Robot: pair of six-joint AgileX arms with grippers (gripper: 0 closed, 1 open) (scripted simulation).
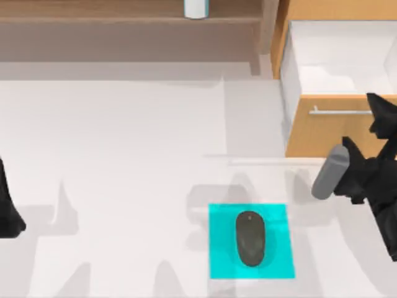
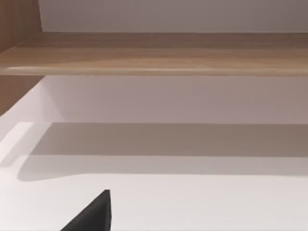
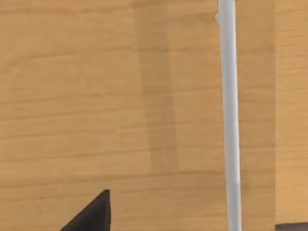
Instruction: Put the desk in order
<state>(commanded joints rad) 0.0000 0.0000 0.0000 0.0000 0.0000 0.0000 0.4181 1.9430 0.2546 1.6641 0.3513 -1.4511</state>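
Observation:
The white desk (image 1: 124, 161) carries a brown wooden shelf (image 1: 124, 31) along its far edge and a light-wood drawer unit (image 1: 329, 133) at the far right. The drawer stands pulled out, its white inside (image 1: 341, 56) showing. My right gripper (image 1: 377, 108) hovers at the right end of the thin silver bar handle (image 1: 338, 112). In the right wrist view the handle (image 3: 230, 120) runs across the wooden drawer front (image 3: 96, 96) at close range. My left arm (image 1: 7, 208) is parked at the left edge of the desk, facing the shelf (image 2: 154, 53).
A dark grey mouse (image 1: 250, 238) lies on a small cyan mat (image 1: 220, 261) at the front centre-right. A pale cup (image 1: 195, 7) stands on the shelf. Open white tabletop stretches across the left and middle.

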